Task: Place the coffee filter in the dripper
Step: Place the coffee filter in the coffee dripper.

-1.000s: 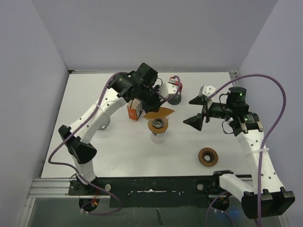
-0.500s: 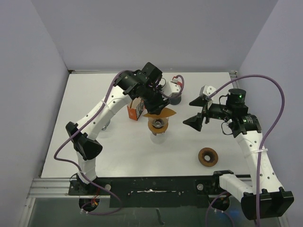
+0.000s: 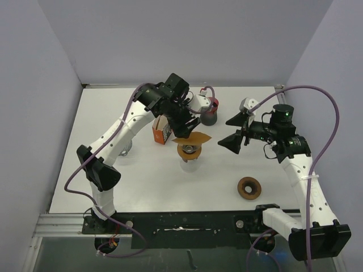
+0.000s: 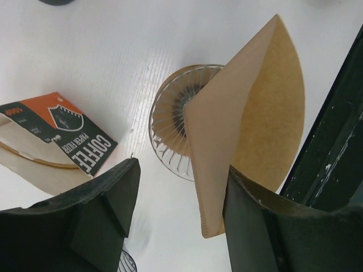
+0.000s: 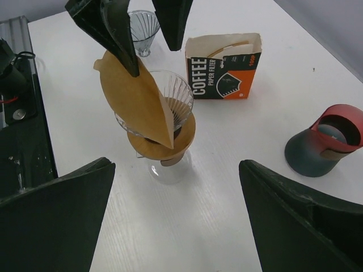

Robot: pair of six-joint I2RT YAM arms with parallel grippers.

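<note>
The brown paper coffee filter (image 3: 193, 137) (image 5: 136, 99) stands tilted with its tip down in the ribbed glass dripper (image 3: 189, 151) (image 5: 181, 96), which sits in a wooden collar on a glass stand. My left gripper (image 3: 190, 122) (image 4: 181, 181) hangs right above it, open. The filter (image 4: 249, 113) leans against the right finger only, and the dripper (image 4: 167, 122) shows below between the fingers. My right gripper (image 3: 231, 132) (image 5: 177, 170) is open to the right of the dripper, with nothing in it.
An orange and black coffee filter box (image 3: 161, 132) (image 5: 224, 68) lies just left of the dripper. A dark pot with a red rim (image 3: 210, 113) (image 5: 323, 144) stands behind. A spare wooden ring (image 3: 249, 188) lies front right. A second glass dripper (image 5: 142, 25) is at the left.
My left gripper's jaws have gone from shut on the filter to apart. The filter now rests in the dripper, leaning on one finger. The right arm has barely moved.
</note>
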